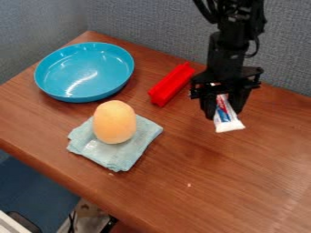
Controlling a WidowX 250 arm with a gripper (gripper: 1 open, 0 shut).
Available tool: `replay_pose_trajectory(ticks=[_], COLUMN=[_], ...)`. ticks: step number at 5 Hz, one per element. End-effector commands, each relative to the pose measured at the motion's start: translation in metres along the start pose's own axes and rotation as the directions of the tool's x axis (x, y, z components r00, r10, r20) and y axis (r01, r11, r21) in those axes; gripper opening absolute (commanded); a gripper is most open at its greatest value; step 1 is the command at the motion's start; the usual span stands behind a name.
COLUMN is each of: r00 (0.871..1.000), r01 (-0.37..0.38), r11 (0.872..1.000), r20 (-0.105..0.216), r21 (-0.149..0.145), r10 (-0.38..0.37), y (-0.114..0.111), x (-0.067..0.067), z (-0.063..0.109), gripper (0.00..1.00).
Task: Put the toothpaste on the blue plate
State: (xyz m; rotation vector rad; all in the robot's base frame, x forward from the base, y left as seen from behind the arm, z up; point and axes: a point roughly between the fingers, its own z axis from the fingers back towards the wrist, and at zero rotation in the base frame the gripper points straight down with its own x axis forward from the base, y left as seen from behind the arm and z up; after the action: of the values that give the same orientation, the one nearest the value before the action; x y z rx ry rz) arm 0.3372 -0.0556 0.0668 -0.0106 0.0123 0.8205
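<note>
The toothpaste (227,116), a small white tube with red and blue print, hangs between the fingers of my gripper (223,103), which is shut on it and points straight down at the right of the wooden table. The tube's lower end sits a little above the tabletop. The blue plate (84,71) is a round turquoise dish at the back left, well apart from the gripper, with nothing in it.
A red rectangular block (172,83) lies just left of the gripper. An orange egg-shaped object (115,121) rests on a pale teal cloth (115,140) at front centre. The table's front edge (73,187) runs diagonally below.
</note>
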Motion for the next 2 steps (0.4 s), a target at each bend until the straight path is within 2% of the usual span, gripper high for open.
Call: replay_pose_trajectory(ticks=[1,2], r00=[0.998,0.997], r01=[-0.025,-0.056], r11=[0.995,0.991], r20=[0.048,0.043], r21=[-0.1,-0.123], r10=[0.03,0.062], y=[0.005,0.023], x=[0.021,0.042], z=[0.048,0.067], gripper=[0.0,0.0])
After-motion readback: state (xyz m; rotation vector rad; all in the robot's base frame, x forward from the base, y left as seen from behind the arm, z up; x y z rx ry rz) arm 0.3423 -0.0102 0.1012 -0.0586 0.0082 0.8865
